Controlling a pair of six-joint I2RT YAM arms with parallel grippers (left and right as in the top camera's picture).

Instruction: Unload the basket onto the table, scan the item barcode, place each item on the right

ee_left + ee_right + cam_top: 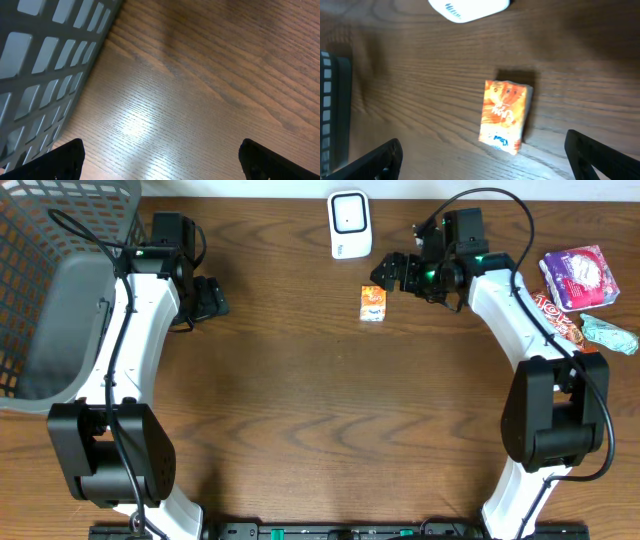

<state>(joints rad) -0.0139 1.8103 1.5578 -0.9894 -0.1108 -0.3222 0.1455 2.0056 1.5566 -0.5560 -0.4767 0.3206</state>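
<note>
Right wrist: your right gripper (487,161), jaws spread wide, faces the orange carton (505,116), ready to straddle it near the white scanner (470,7); your left gripper (161,159) gapes empty too.

A dark brown wooden desk (320,380) fills nearly the whole overhead view. Its grain runs side to side in long wavy bands, with broader looping figure toward 6 o'clock. Past its far edge, at 12 o'clock, lies a thin pale strip (250,188); whether that is wall or floor cannot be told. A grey lattice basket (40,240) stands on the desk at 10 o'clock. Light comes from above. In the left wrist view a soft white glare (137,125) sits on the wood toward 7 o'clock, where the surface reads as pale tan. In the right wrist view the wood is deeper brown, dimmer toward 2 o'clock.
</note>
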